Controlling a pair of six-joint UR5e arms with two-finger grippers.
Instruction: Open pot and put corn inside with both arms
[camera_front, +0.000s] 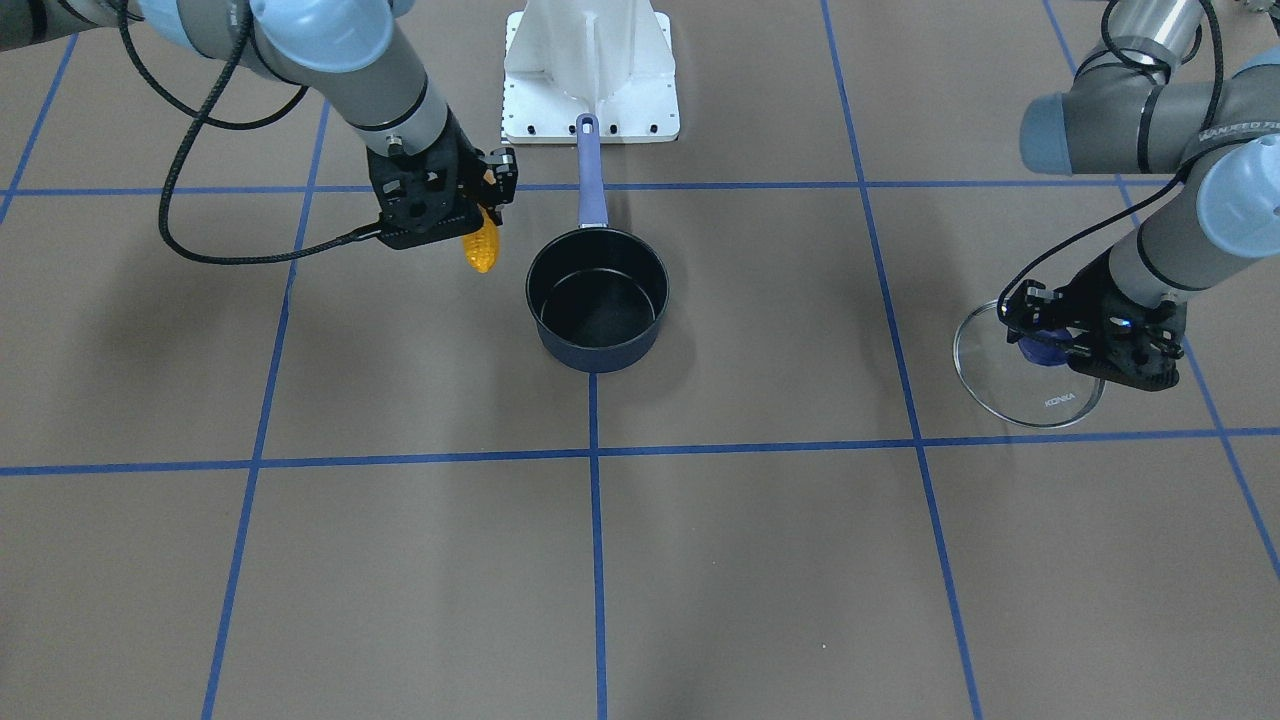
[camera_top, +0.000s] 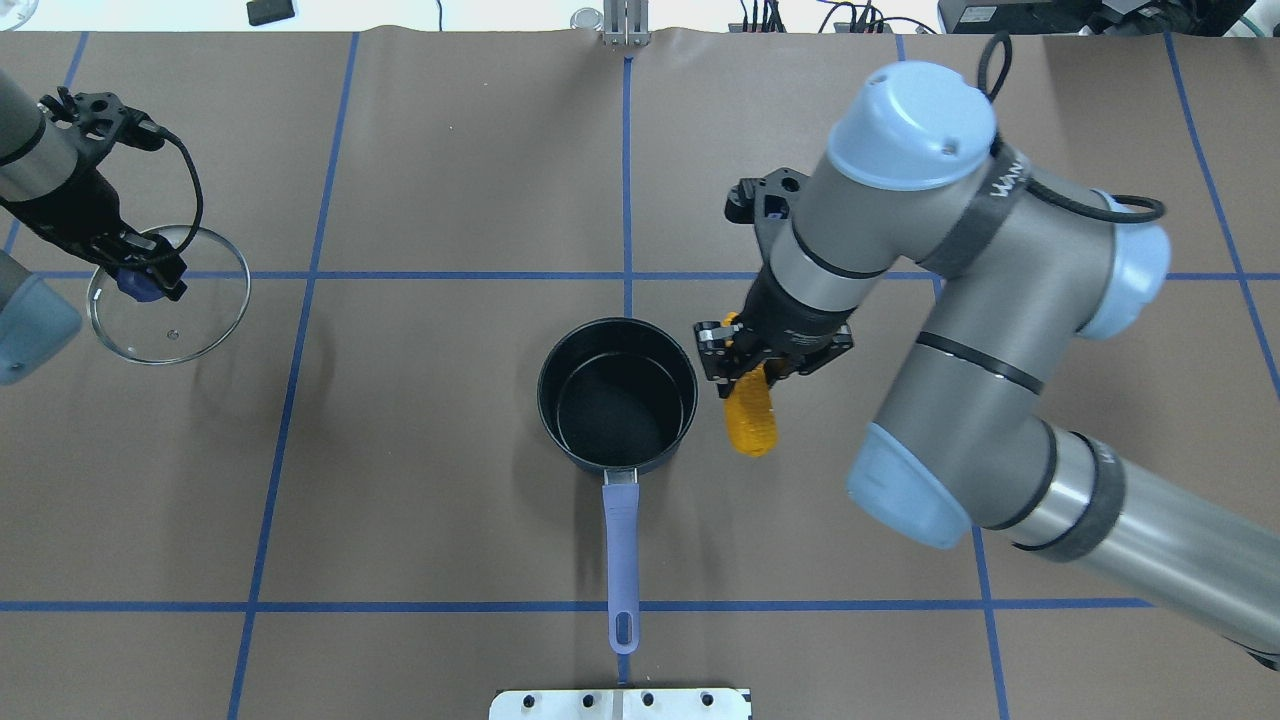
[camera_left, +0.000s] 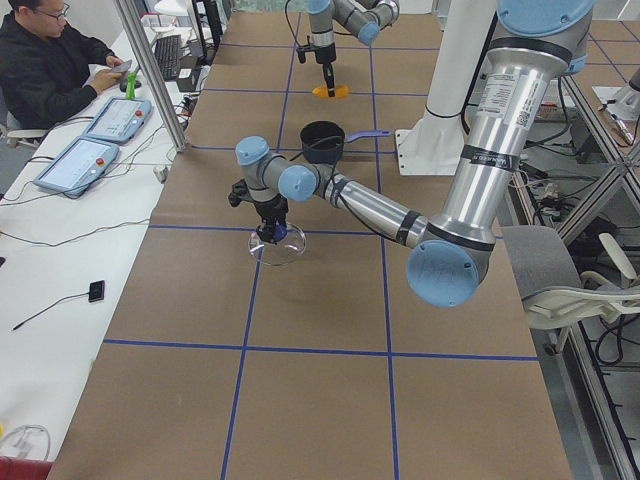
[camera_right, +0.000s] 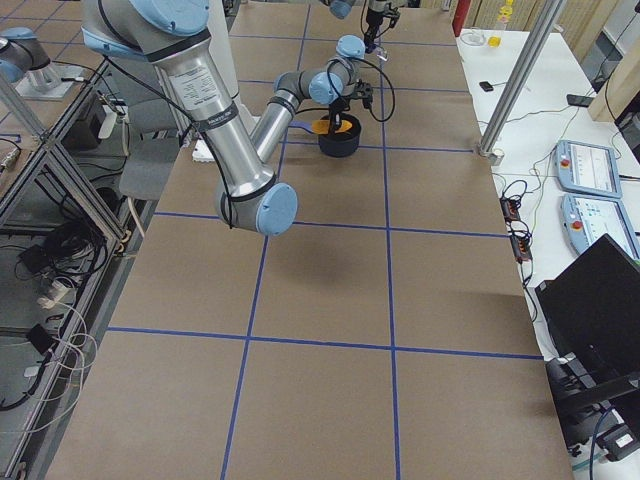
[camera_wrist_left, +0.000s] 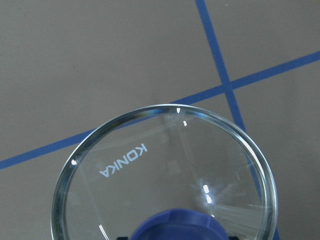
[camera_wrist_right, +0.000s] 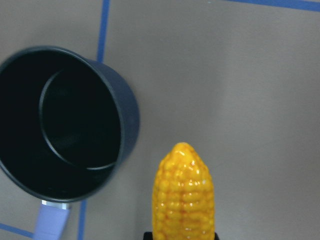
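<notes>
The dark navy pot (camera_top: 617, 393) stands open and empty at the table's middle, its purple-blue handle (camera_top: 621, 545) pointing toward the robot base. It also shows in the front view (camera_front: 597, 296) and the right wrist view (camera_wrist_right: 60, 120). My right gripper (camera_top: 748, 368) is shut on the orange-yellow corn (camera_top: 752, 418) and holds it above the table just beside the pot's rim; the corn hangs tip down (camera_front: 481, 247) (camera_wrist_right: 184, 195). My left gripper (camera_top: 135, 275) is shut on the blue knob (camera_front: 1040, 347) of the glass lid (camera_top: 168, 294), which is at the table's far left side.
The white robot base plate (camera_front: 590, 70) lies behind the pot's handle. Blue tape lines (camera_front: 597, 455) grid the brown table. An operator (camera_left: 45, 65) sits at a side desk with tablets in the exterior left view.
</notes>
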